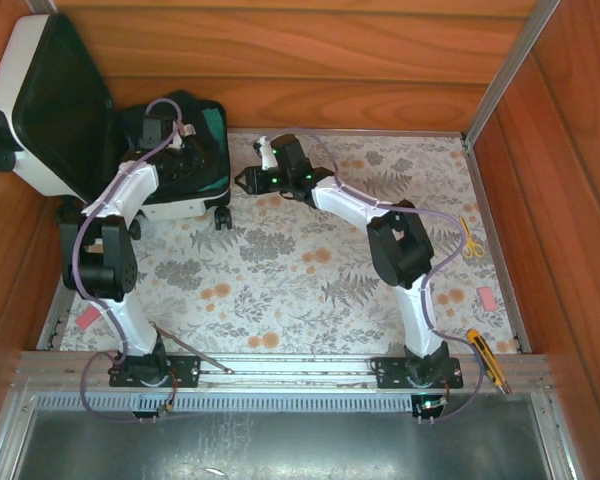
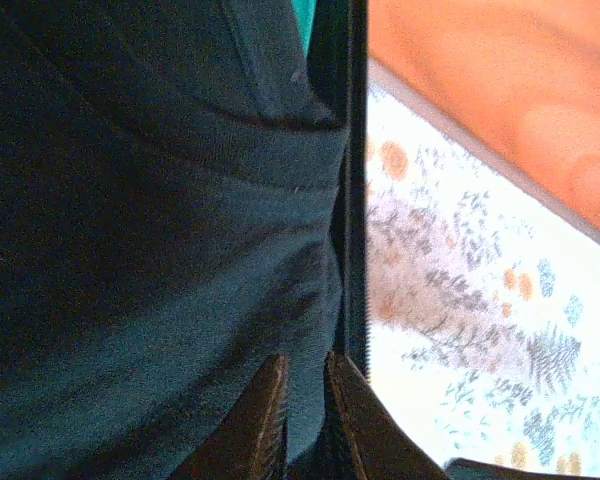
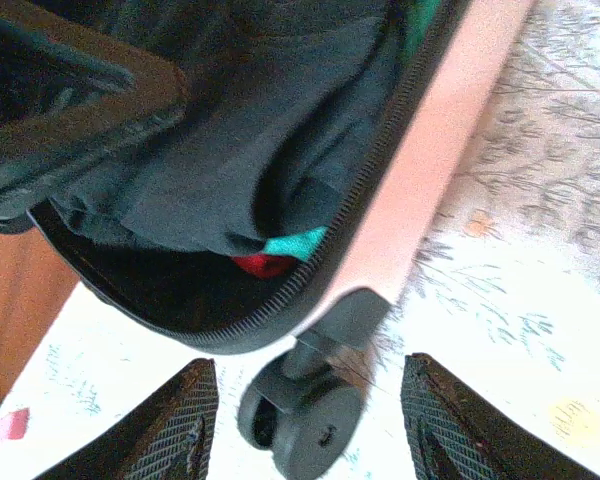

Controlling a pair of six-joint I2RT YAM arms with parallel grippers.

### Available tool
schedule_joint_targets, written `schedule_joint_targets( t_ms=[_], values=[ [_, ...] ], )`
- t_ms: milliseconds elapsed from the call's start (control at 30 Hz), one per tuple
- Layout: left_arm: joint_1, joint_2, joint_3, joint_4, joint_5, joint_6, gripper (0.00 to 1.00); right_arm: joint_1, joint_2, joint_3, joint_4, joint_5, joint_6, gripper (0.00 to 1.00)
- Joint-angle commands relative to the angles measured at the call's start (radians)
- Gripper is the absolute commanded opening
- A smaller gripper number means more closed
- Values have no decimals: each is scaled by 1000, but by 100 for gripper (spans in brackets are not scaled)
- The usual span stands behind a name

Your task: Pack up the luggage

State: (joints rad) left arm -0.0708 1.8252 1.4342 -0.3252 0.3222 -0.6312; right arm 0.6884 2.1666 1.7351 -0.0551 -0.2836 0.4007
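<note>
a: start at the left end effector [image 2: 305, 368]. what are its fingers [image 2: 265, 420] doing?
b: all but pressed together, tips against the dark cloth [image 2: 130, 250] in the luggage [image 1: 20, 110]. a thin slit shows between them. whether a fold is nipped there i cannot tell.
a: and the cloth?
b: soft, matte knit, slumped in loose folds. just right of the fingers runs the black zip [image 2: 355, 200], straight and stiff.
a: the right end effector [image 3: 310, 368]?
b: spread wide, holding nothing. a black wheel [image 3: 300, 420] sits between its ribbed fingers [image 3: 170, 430], touching neither as far as i can see. just beyond is the rounded corner of the smooth hard shell [image 3: 420, 170], the toothed zip along its rim.
a: past that?
b: more dark cloth heaped inside, with a teal scrap [image 3: 295, 243] and a red bit [image 3: 263, 265] tucked under it.
a: so how far along?
b: well on, i'd judge. the base looks full, with cloth bulging at the rim. left to do: tuck the cloth in, bring the lid [image 1: 65, 100] down, zip it. the lid stands open beyond the left end effector, leaning on the wooden wall [image 1: 280, 60].
a: anything farther off?
b: scissors [image 1: 470, 240] and a yellow cutter [image 1: 488, 360] on the flowered tabletop [image 1: 300, 270], well apart from the right end effector. whether they belong in the pack i cannot tell.
</note>
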Motion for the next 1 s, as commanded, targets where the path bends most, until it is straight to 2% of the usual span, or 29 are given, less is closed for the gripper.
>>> schedule_joint_targets(
  t_ms=[0, 100, 200, 400, 567, 633, 700, 767, 833, 967],
  values=[
    [23, 106, 57, -178, -36, 39, 12, -26, -84, -41, -12, 70, -45, 52],
    [65, 181, 98, -334, -131, 71, 5, -45, -110, -77, -25, 74, -43, 51],
    [169, 174, 12, -342, -75, 39, 0, -53, -140, -120, -36, 91, -57, 51],
    [262, -10, -113, -354, -153, 87, 0, -62, -180, -182, -49, 133, -104, 51],
    [270, -118, -63, -389, -196, 164, 1, -76, -176, -185, -73, 137, -126, 51],
    [265, -142, -20, -387, -168, 190, 25, -79, -181, -192, -78, 147, -134, 53],
    [247, -144, 46, -367, -165, 216, 43, -84, -189, -204, -81, 159, -140, 54],
    [223, -112, 136, -346, -170, 247, 50, -86, -192, -214, -83, 167, -144, 54],
    [199, -44, 259, -337, -165, 272, 52, -92, -191, -218, -89, 169, -145, 54],
    [159, 160, 558, -284, -209, 291, 56, -94, -185, -224, -107, 166, -143, 54]
  ],
)
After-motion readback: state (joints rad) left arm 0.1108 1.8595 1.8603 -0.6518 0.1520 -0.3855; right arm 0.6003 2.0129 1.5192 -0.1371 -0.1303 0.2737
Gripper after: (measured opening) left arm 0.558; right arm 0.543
